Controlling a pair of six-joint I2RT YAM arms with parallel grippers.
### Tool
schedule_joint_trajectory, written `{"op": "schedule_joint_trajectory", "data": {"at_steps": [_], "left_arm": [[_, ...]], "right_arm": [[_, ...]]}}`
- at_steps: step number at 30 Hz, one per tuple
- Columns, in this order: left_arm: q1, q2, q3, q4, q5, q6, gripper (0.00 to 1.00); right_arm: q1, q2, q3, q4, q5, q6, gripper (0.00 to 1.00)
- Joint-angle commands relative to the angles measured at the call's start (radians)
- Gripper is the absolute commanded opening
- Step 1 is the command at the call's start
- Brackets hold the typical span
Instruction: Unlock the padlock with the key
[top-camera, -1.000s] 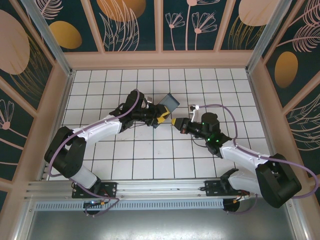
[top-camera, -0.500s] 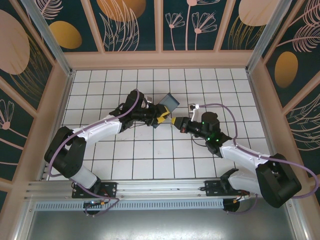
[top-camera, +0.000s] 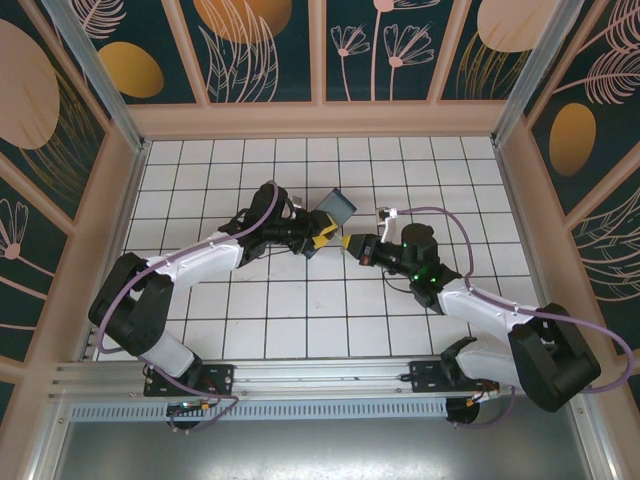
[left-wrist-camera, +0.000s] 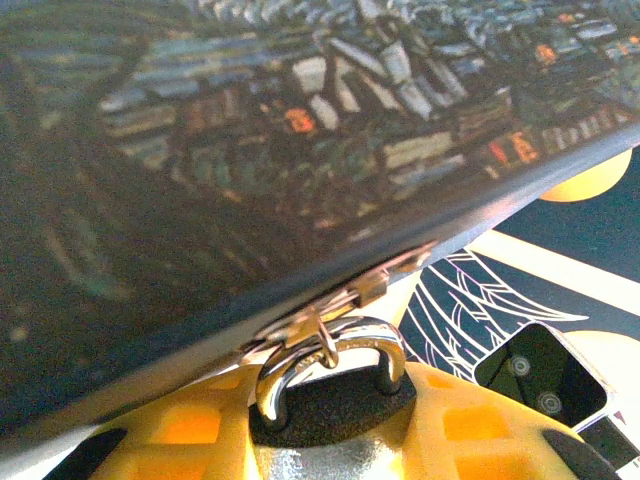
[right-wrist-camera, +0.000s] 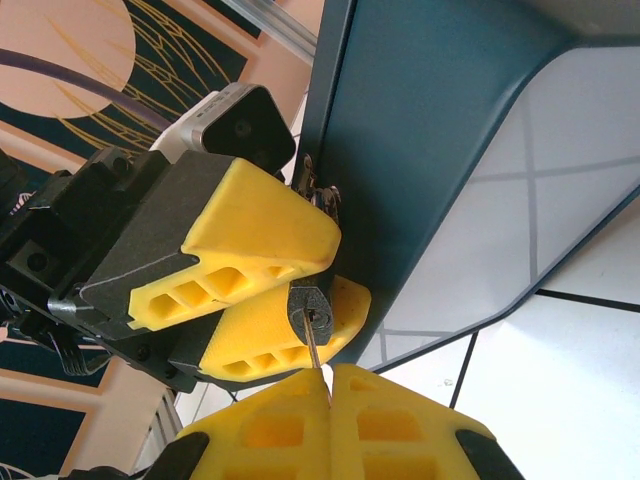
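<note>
- Right wrist view, nearest: the right gripper (right-wrist-camera: 328, 385) has its fingers pressed together, pinching the key (right-wrist-camera: 313, 348) with the blade pointing away.
- Key tip meets the keyway of the padlock (right-wrist-camera: 307, 303). Depth of entry cannot be confirmed.
- Beyond it, the left gripper (right-wrist-camera: 340, 275) clamps the padlock body between its yellow fingers.
- Farther on, the shackle (left-wrist-camera: 330, 350) is threaded through the hasp (left-wrist-camera: 345, 295) of the blue tin box (left-wrist-camera: 250, 150).
- Assessment: insertion step in hand. The next move likely calls for a straight push along the keyway, then a twist, with the padlock held firm.
</note>
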Motion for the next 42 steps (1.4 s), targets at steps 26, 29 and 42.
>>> {"op": "schedule_joint_trajectory", "data": {"at_steps": [26, 29, 42], "left_arm": [[0.004, -0.024, 0.014, 0.06, -0.001, -0.022, 0.14], [0.005, -0.024, 0.017, 0.059, 0.003, -0.021, 0.14], [0.005, -0.027, 0.011, 0.052, 0.001, -0.018, 0.14]], "right_arm": [[0.023, 0.042, 0.031, 0.052, 0.012, 0.005, 0.0], [0.023, 0.038, 0.025, 0.064, 0.02, 0.009, 0.0], [0.018, 0.041, 0.046, 0.065, 0.048, 0.002, 0.0]]}}
